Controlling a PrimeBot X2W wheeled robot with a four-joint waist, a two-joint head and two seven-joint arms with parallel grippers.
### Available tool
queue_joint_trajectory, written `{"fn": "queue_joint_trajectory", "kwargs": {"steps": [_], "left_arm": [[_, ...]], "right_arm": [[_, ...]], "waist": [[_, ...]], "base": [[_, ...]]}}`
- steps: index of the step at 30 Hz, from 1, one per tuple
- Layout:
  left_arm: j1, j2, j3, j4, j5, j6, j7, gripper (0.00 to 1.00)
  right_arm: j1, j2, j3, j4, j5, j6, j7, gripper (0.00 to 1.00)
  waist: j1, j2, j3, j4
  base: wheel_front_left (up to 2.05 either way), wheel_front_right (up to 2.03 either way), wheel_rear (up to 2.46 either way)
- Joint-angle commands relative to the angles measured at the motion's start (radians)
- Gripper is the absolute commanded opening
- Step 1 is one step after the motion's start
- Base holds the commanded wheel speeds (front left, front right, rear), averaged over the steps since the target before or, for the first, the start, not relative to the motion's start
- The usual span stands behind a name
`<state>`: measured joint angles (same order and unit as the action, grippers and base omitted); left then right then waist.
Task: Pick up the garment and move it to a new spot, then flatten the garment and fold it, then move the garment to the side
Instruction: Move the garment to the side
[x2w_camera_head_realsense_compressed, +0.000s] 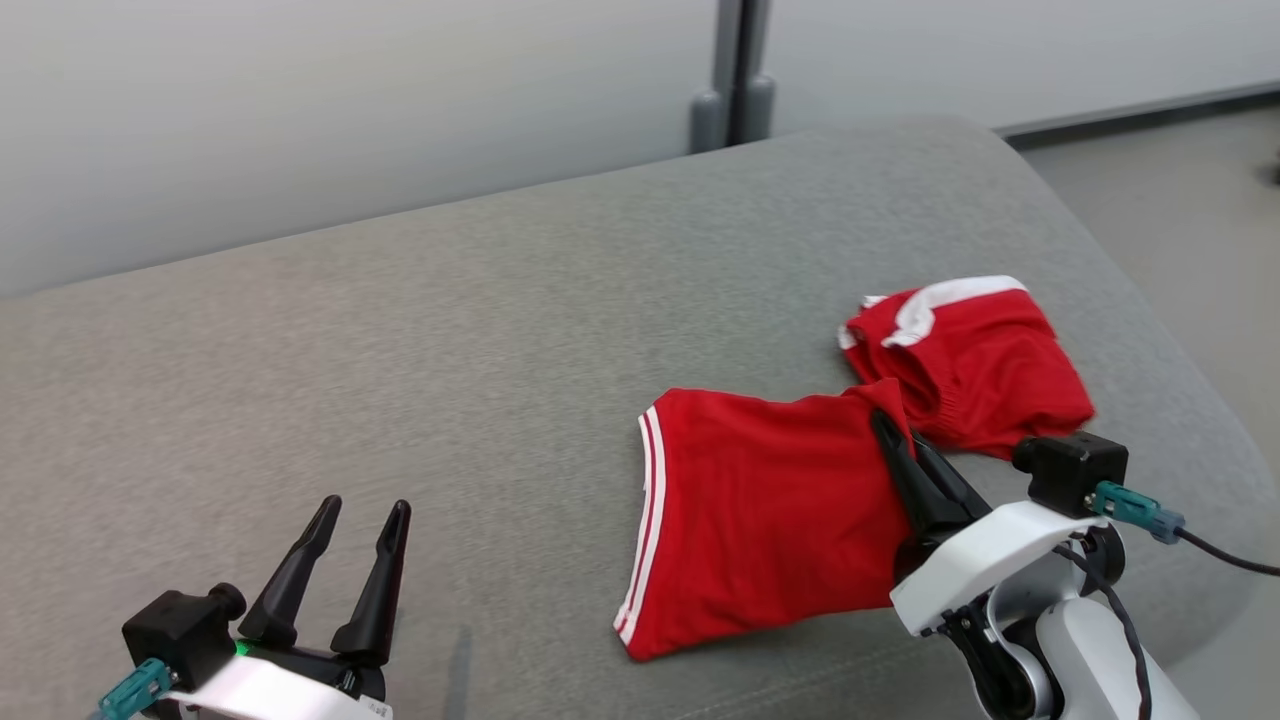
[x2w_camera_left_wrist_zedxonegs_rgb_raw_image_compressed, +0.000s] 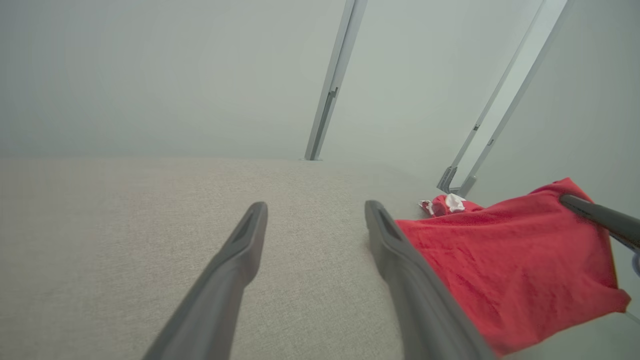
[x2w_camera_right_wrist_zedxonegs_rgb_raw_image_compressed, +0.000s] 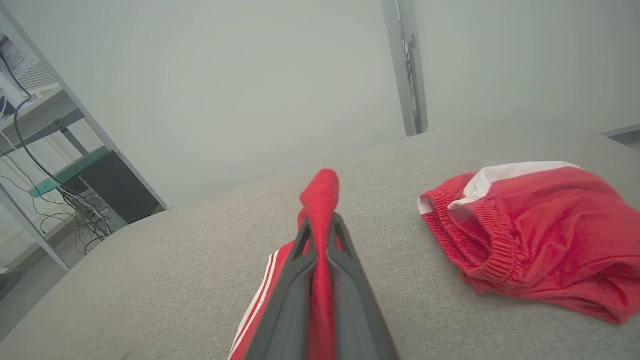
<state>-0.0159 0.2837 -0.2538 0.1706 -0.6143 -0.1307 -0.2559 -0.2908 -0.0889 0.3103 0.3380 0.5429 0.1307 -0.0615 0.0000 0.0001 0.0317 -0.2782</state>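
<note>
While left jaws stand spread, right jaws pinch the red garment (x2w_camera_head_realsense_compressed: 760, 500).

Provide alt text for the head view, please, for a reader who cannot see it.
The right gripper is shut on a fold of a red garment with white stripes, held up over a grey padded surface. The left gripper is open at lower left.

Setting: lab or office test bay.
Walls: frosted partition panels (x2w_camera_head_realsense_compressed: 300, 120) on metal posts (x2w_camera_head_realsense_compressed: 735, 60).
Equipment: shelving (x2w_camera_right_wrist_zedxonegs_rgb_raw_image_compressed: 42, 112), trailing cables (x2w_camera_right_wrist_zedxonegs_rgb_raw_image_compressed: 82, 205), dark box (x2w_camera_right_wrist_zedxonegs_rgb_raw_image_compressed: 115, 187).
Work surface: grey padded top (x2w_camera_head_realsense_compressed: 450, 330).
</note>
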Motion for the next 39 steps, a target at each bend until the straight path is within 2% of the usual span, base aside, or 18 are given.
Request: {"fn": "queue_joint_trajectory", "kwargs": {"steps": [1,9,11,15,19,23,28,29,39], "left_arm": [[-0.016,0.025,0.044,-0.032,0.008,0.0,-0.006,1.0],[0.007,0.039,0.076,-0.101,0.022,0.0,-0.006,1.0],[0.01,0.045,0.082,-0.118,0.024,0.0,-0.006,1.0],[0.018,0.068,0.074,-0.153,0.025,0.0,-0.006,1.0],[0.02,0.086,0.073,-0.188,0.021,0.0,-0.006,1.0],[0.018,0.105,0.071,-0.21,0.018,0.0,-0.006,1.0],[0.014,0.125,0.073,-0.228,0.009,0.0,-0.006,1.0],[0.014,0.125,0.073,-0.228,0.009,0.0,-0.006,1.0],[0.001,0.17,0.061,-0.259,-0.013,0.0,-0.006,1.0]], "right_arm": [[-0.004,0.007,0.007,-0.041,-0.014,0.0,0.001,0.0],[0.056,0.03,-0.015,-0.124,-0.055,0.0,0.011,0.0],[0.063,0.033,-0.018,-0.136,-0.075,0.0,0.012,0.0],[0.027,0.036,-0.012,-0.115,-0.185,0.0,0.008,0.0],[-0.068,0.038,-0.028,-0.064,-0.286,0.0,-0.006,0.0],[-0.185,0.038,-0.089,-0.017,-0.371,0.0,-0.002,0.0],[-0.298,0.038,-0.23,0.017,-0.495,0.0,0.038,0.0],[-0.298,0.038,-0.23,0.017,-0.495,0.0,0.038,0.0],[-0.329,0.039,-0.54,-0.03,-0.725,0.0,0.131,0.0]], "waist": [[0.0,-0.0001,0.024,-0.059],[0.0,-0.0001,0.075,-0.172],[0.0,-0.0001,0.091,-0.182],[0.0,-0.0001,0.122,-0.184],[0.0,-0.0001,0.145,-0.153],[0.0,-0.0001,0.163,-0.104],[0.0,-0.0001,0.184,-0.033],[0.0,-0.0001,0.184,-0.033],[0.0,-0.0001,0.231,0.065]], "base": [[0.0,0.0,0.0],[0.0,0.0,0.0],[0.0,0.0,0.0],[0.0,0.0,0.0],[0.0,0.0,0.0],[0.0,0.0,0.0],[0.0,0.0,0.0],[0.0,0.0,0.0],[0.0,0.0,0.0]]}}
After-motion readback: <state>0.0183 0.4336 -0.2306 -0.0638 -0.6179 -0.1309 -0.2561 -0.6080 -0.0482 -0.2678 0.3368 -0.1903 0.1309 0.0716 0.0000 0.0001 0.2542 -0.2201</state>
